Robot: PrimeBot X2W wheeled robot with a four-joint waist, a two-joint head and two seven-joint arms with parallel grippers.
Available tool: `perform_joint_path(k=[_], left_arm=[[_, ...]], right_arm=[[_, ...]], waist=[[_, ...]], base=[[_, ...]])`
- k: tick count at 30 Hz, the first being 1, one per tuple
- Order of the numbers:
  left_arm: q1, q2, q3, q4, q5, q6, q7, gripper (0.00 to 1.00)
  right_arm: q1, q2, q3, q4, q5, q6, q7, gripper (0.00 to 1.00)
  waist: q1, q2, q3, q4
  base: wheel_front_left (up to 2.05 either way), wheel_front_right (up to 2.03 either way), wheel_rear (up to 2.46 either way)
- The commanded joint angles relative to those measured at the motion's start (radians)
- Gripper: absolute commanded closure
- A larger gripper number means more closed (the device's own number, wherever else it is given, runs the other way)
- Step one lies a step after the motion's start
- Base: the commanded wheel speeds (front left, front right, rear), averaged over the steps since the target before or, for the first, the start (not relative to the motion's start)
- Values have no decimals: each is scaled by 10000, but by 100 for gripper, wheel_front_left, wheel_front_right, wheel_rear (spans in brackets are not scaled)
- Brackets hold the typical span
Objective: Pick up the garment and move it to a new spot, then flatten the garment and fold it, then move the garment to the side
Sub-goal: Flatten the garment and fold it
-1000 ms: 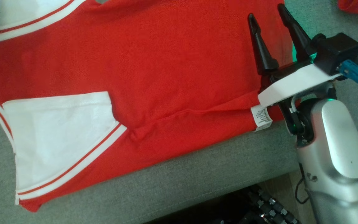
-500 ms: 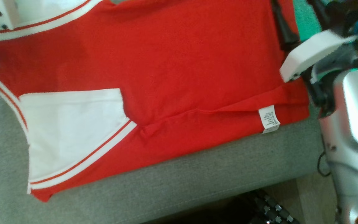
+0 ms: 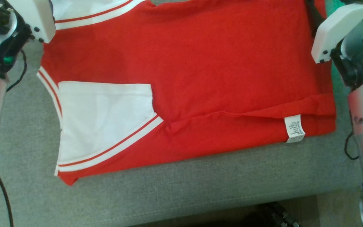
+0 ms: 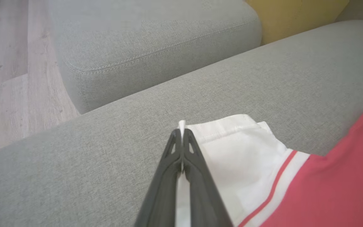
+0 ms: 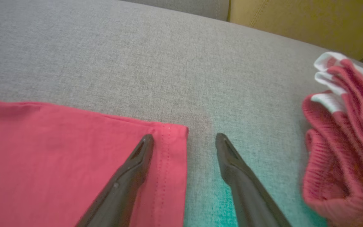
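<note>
The grey sofa cushion carries the whole job, and its front edge is the biggest hazard: the red garment lies spread flat across it with its near side close to that edge, so a pull toward the robot could slide cloth over the edge. The garment is also held unevenly. If one side rises before the other, the body will likely skew and the ridge running along its near side could set into a crooked fold. A crumpled red and white bundle sits near the far hem corner, and a wide sweep on that side might snag it. The left gripper is pressed together, pinching only the thin edge of the far white sleeve. Such a shallow bite may slip, or drag the sleeve alone. The right gripper stands spread, one finger over the hem corner and the other over bare cushion, so closing there may catch mere stitching or nothing. The care label pokes out and could fold under.
</note>
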Motion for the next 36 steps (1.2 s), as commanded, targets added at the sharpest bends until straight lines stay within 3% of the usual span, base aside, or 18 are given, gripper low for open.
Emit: perform_joint_path(k=[1,5,8,10,14,15,16,17,27,36], left_arm=[[-238,340,298,-349,-63,5,-118,100],[-236,282,193,-280,-156,5,-265,100],[-262,272,135,-214,-202,5,-329,100],[-284,277,109,-178,-222,5,-367,100],[-315,280,86,-131,-264,5,-503,100],[-316,281,95,-126,-271,5,-562,100],[-316,281,95,-126,-271,5,-562,100],[-311,282,114,-126,-274,16,-644,100],[231,329,535,-734,-475,152,-1945,100],[3068,717,985,-2945,-895,686,-2985,100]], right_arm=[[-192,-126,138,-101,134,65,173,0],[-423,-285,408,419,663,65,527,11],[-573,-438,705,713,1093,65,805,51],[-649,-515,878,856,1408,65,923,63],[-766,-665,1158,1075,1886,65,892,78],[-799,-691,1173,1126,1956,65,782,92],[-799,-691,1173,1126,1956,65,782,92],[-831,-705,1177,1167,2002,65,632,100],[-757,-723,1043,1349,2034,65,-1548,100],[1246,-1046,1202,46,2496,65,-2537,100]], waist=[[0,0,-42,78],[0,0,-81,185],[0,0,-91,233],[0,0,-95,258],[0,0,-111,300],[0,0,-119,307],[0,0,-119,307],[0,0,-130,314],[0,0,-627,309],[0,0,-1610,338]], base=[[0,0,0],[0,0,0],[0,0,0],[0,0,0],[0,0,0],[0,0,0],[0,0,0],[0,0,0],[0,0,0],[0,0,0]])
